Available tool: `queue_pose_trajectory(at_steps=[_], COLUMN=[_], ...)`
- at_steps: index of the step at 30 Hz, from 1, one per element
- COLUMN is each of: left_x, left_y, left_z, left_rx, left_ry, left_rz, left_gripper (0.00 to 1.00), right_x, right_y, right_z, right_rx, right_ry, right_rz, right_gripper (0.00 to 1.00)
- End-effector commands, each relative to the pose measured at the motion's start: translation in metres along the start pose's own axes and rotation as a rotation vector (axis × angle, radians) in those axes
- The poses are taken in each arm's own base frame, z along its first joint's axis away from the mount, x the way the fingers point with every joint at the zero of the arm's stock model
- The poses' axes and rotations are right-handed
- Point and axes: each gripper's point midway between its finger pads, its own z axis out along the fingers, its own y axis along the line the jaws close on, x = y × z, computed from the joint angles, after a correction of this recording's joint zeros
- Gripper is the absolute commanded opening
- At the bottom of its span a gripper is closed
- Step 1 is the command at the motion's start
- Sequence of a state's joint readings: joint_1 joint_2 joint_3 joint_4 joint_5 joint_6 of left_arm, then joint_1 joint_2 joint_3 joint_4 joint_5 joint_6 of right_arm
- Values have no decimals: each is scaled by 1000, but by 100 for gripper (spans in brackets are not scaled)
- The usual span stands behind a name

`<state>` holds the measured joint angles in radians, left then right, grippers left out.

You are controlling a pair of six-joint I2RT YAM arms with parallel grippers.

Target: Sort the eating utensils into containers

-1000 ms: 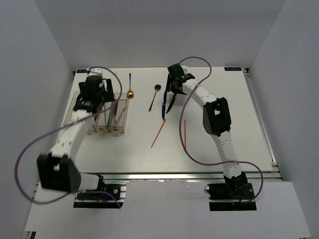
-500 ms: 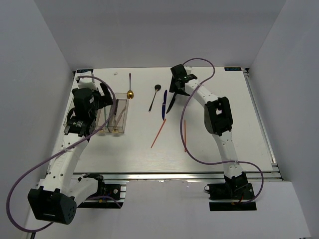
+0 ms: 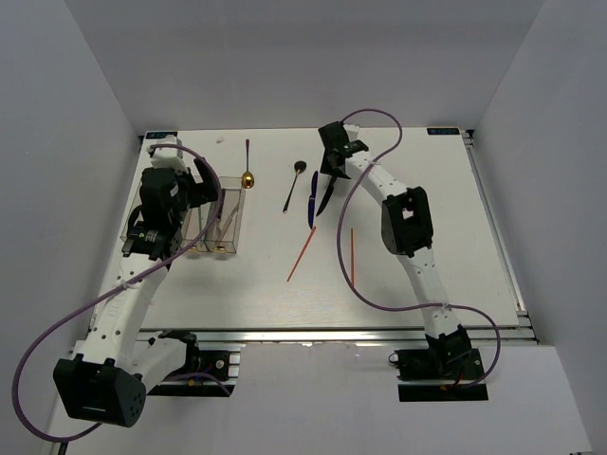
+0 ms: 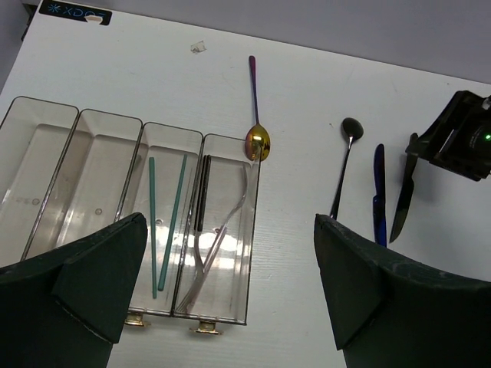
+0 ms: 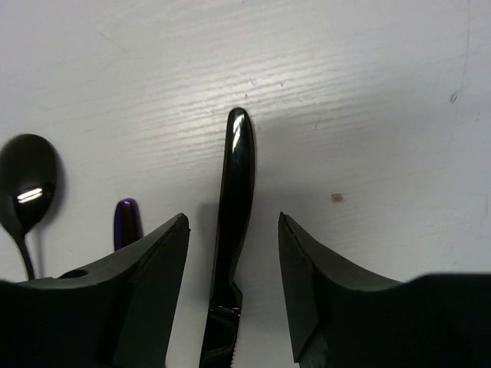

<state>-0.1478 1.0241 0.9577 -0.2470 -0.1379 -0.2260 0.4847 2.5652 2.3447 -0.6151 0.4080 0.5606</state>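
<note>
Left claw point(image 4: 230, 222) has pulled back above the bins point(image 4: 79, 115), wide and empty; right claw point(image 5: 232, 222) stands wide astride the black knife point(image 5: 234, 176).

That drop-off looks finished. The knife, on the tabletop point(image 4: 288, 295) directly between the right claw's fingers, seems next. Below the left claw, the two bins furthest to its left are empty. The third holds teal chopsticks point(image 4: 165, 222), and the fourth holds pale forks point(image 4: 211, 257). A gold spoon point(image 4: 258, 142), black spoon point(image 4: 345, 161) and blue knife point(image 4: 378, 192) lie unsorted to its right.
</note>
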Motion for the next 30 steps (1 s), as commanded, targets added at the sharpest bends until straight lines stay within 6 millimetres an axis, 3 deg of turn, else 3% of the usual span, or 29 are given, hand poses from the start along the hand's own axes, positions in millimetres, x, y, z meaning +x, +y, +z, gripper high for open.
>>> queue_pose_trajectory(at_steps=[1,6,11,15,17,18,25,28,29,30], left_x=[-18,-20,-21,-21,-20,-20,-14,-13,-12,-11], left_y=[-8,-12,-12,-14,-15,-15,-12,-10,-9,-7], left_z=[-5,-7,-9,-9,-8,-8,-4,-2,-1,0], left_rx=[28,51,57,65,70,70,53,42,36,21], left_ry=[-38,-40,-45,-46,-47,-45,-29,-28,-28,-24], left_rz=[-9,-11,-10,-12,-15,-15,-16,-26,-31,-38], left_gripper=[98,98,98,98,98,98,98,98,98,98], right_x=[27,55,81,98,92,104,120,126,128,131], right_y=[-8,-20,-41,-60,-63,-68,-64,-63,-63,-64], right_z=[10,22,12,-1,-8,-9,-10,-7,-5,-5], right_rx=[79,113,154,164,140,137,101,81,78,75], right_ry=[33,109,183,225,221,247,313,335,343,358], right_rz=[-60,-114,-149,-137,-104,-105,-108,-127,-136,-155], right_gripper=[55,54,37,34,30,29,24,17,3,0])
